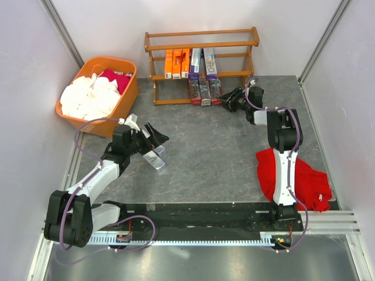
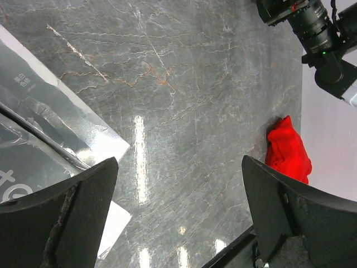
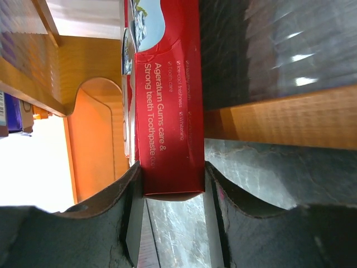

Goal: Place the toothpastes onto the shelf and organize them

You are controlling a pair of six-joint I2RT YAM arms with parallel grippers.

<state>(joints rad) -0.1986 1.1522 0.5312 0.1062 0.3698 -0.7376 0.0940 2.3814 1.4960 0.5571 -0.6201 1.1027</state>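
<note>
Axis: red carton (image 3: 167,100) runs straight ahead from right gripper (image 3: 172,178) into shelf (image 3: 95,128) bottom tier | right: clamped on carton's near end | left gripper (image 2: 178,184): spread wide, empty, well apart from shelf

Left arm (image 1: 96,175): based at the near-left corner of the table (image 1: 222,158); forearm slanting up and inward over the left half
Left gripper (image 1: 153,140): jaws spread wide; fingers (image 2: 61,218) well apart, aimed toward the table's middle
Right arm (image 1: 285,152): rising from the near edge on the right; stretched toward the far edge; wrist turned left
Right gripper (image 3: 173,190): fingers pressed against both sides of a red toothpaste carton (image 3: 167,111), gripping its end
</note>
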